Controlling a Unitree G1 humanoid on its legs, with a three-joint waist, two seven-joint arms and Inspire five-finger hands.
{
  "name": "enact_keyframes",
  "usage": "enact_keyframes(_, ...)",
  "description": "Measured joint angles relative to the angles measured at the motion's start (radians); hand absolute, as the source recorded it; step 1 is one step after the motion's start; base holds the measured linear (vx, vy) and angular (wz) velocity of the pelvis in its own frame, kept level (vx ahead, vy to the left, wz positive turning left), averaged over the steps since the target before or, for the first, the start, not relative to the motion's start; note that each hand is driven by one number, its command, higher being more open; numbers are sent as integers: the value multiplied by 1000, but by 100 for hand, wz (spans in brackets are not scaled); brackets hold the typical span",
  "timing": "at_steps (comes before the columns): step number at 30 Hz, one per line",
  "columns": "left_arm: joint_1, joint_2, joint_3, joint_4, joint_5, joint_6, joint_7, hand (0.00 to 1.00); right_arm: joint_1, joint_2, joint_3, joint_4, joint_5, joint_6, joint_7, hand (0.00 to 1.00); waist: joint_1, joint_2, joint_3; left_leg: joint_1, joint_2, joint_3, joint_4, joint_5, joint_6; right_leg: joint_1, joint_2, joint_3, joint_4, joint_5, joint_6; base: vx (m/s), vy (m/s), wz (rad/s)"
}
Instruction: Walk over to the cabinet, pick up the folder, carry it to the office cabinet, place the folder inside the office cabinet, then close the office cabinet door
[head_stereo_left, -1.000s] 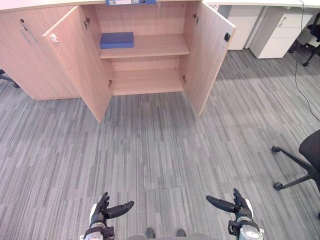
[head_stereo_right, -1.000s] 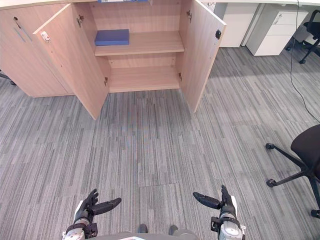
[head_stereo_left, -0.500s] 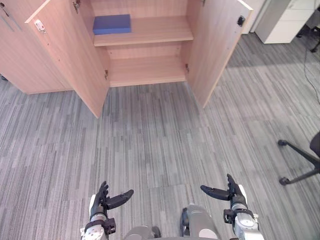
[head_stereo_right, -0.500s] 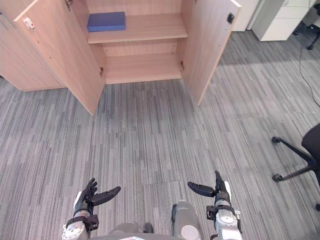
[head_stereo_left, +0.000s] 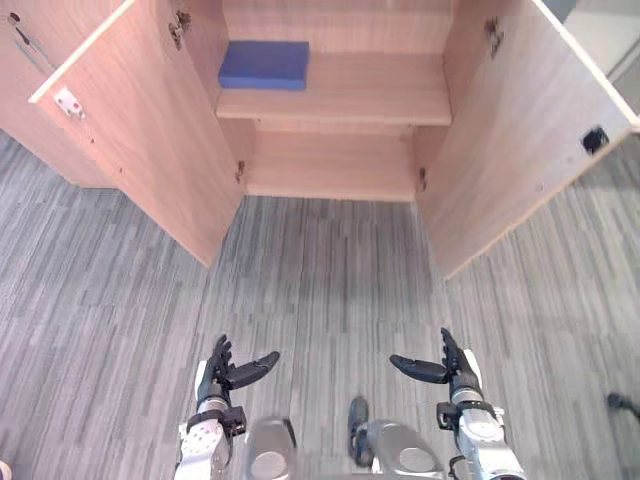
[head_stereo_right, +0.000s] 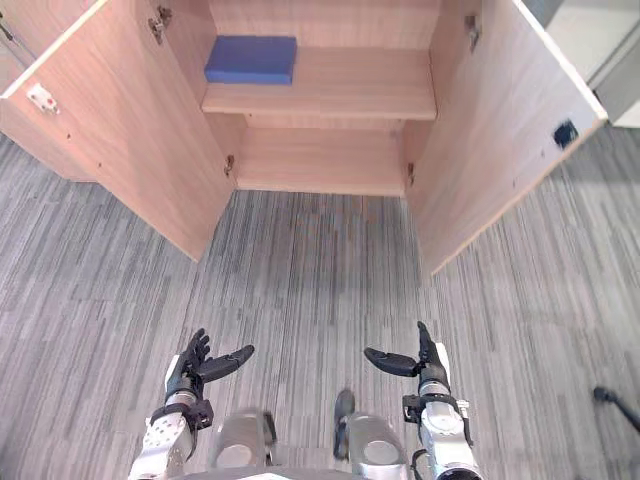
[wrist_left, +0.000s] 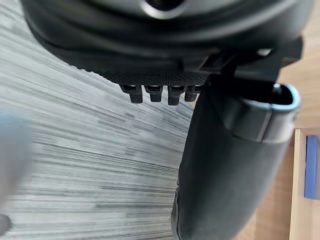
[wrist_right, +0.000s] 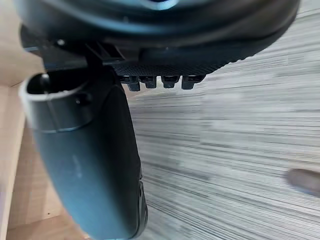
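Your left hand (head_stereo_left: 222, 372) and right hand (head_stereo_left: 452, 368) hover low, fingers spread; carpet (head_stereo_left: 330, 270) lies open between left door (head_stereo_left: 140, 150) and right door (head_stereo_left: 520, 140), folder (head_stereo_left: 264, 64) at the shelf's (head_stereo_left: 370, 95) left end.

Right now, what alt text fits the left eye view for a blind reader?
A blue folder lies on the upper shelf of an open wooden cabinet. Nearer, over grey carpet, left hand and right hand are open, empty.
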Motion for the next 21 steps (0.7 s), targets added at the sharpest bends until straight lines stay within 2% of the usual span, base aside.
enact_keyframes(1, 7, -2, -2, 5, 1, 2, -1, 100, -11, 0, -11, 12, 0, 0, 0, 100, 6, -2, 2, -24, -34, -13, -170, 19, -8, 31, -11, 12, -7, -16, 13, 663, 71, -51)
enact_keyframes(2, 17, -5, -2, 12, 1, 7, -1, 100, -19, 2, -36, 37, 0, -1, -4, 100, 17, -1, 1, -21, -76, -45, -422, 97, -18, 74, -26, 38, -18, -47, 34, 575, 112, -52)
enact_keyframes(3, 22, -4, -3, 13, 1, 8, -1, 100, -22, 3, -44, 51, 0, 0, -9, 100, 22, 0, 1, -19, -89, -61, -506, 166, -20, 98, -32, 53, -27, -62, 45, 608, 186, -72)
enact_keyframes(4, 33, -2, -2, 15, 2, 10, 2, 100, -19, 0, -46, 68, 0, 1, -16, 100, 34, -2, -8, -4, -109, -74, -530, 295, -11, 132, -38, 83, -36, -82, 64, 635, 214, -57)
enact_keyframes(5, 33, 7, -1, 19, 1, 11, 4, 100, -19, 6, -46, 78, 0, 1, -17, 100, 34, -18, -17, 1, -130, -72, -528, 322, 55, 139, -64, 99, -32, -90, 69, 639, 222, -31)
enact_keyframes(6, 16, 12, 0, 20, 1, 11, 4, 100, -18, 7, -46, 78, -1, 2, -17, 100, 22, -30, -24, 0, -153, -69, -520, 311, 77, 124, -97, 107, -3, -89, 69, 635, 232, 0)
enact_keyframes(7, 3, 10, 0, 17, 3, 12, 3, 100, -17, 6, -47, 81, -1, 6, -16, 100, 18, -34, -26, 5, -166, -54, -477, 268, 101, 96, -119, 143, 92, -91, 78, 608, 240, 0)
enact_keyframes(9, 14, 9, 0, 15, 14, 11, 3, 100, -3, 17, -47, 83, -2, 10, -11, 100, 21, -51, -35, 82, -185, -17, -440, 190, 114, 73, -148, 177, 281, -79, 113, 686, 241, -31)
enact_keyframes(10, 27, 13, 0, 13, 21, 11, 3, 100, -4, 29, -44, 83, -2, 10, -10, 100, 12, -50, -36, 154, -191, -15, -443, 133, 112, 5, -164, 173, 508, -15, 210, 637, 173, -35)
enact_keyframes(11, 26, 23, -2, 17, 21, 12, 4, 100, -6, 41, -35, 87, -2, 10, -9, 100, 4, -56, -37, 229, -198, -15, -466, 90, 113, -90, -188, 168, 744, -12, 225, 500, 107, -22)
enact_keyframes(13, 25, 28, -4, 20, 21, 14, 12, 100, -10, 42, -7, 90, -3, 11, -7, 100, -11, -57, -40, 328, -200, -15, -517, 66, 113, -213, -210, 121, 897, -106, 147, 452, 25, -5)
enact_keyframes(14, 24, 34, -4, 21, 20, 14, 17, 100, -11, 42, 20, 90, -3, 11, -5, 100, -19, -55, -40, 393, -190, -15, -563, 66, 112, -268, -201, 69, 854, -147, 113, 445, -18, 1)
enact_keyframes(15, 22, 38, -4, 22, 20, 14, 18, 100, -11, 44, 27, 91, -3, 11, -1, 100, -23, -53, -39, 416, -178, -15, -576, 66, 111, -291, -189, 47, 804, -162, 98, 453, -80, 10)
enact_keyframes(16, 20, 39, -3, 22, 20, 14, 17, 100, -17, 48, 38, 93, -3, 11, 4, 100, -31, -51, -38, 445, -154, -15, -577, 66, 110, -337, -155, 19, 667, -169, 89, 449, -137, 18)
enact_keyframes(17, 20, 45, -2, 22, 20, 13, 17, 100, -15, 47, 42, 93, -3, 11, 7, 100, -34, -51, -40, 470, -133, -15, -577, 58, 89, -364, -125, 6, 488, -138, 93, 454, -154, 20)
enact_keyframes(18, 22, 51, -3, 22, 20, 12, 17, 100, -8, 47, 41, 93, -3, 10, 7, 100, -33, -56, -45, 482, -131, -15, -574, 47, 66, -363, -106, 4, 361, -76, 93, 492, -148, 28)
enact_keyframes(19, 31, 59, -4, 23, 20, 12, 15, 100, 21, 46, 41, 92, -6, 10, 6, 100, -33, -88, -65, 508, -150, -22, -559, 8, 5, -361, -101, 29, 189, 196, 36, 417, -138, 20)
enact_keyframes(20, 13, 34, -1, 56, 21, 14, 17, 100, 13, 26, 39, 111, -8, 10, 5, 100, -29, -57, -64, 518, -122, -28, -545, -11, -8, -357, -88, 17, 229, 162, 31, 504, -125, 7)
enact_keyframes(21, 14, 18, -2, 76, 22, 20, 14, 100, 11, 13, 38, 124, -11, 17, 2, 100, -26, -34, -89, 495, -98, -30, -490, -2, -18, -354, -70, 18, 239, 131, 20, 482, -148, -10)
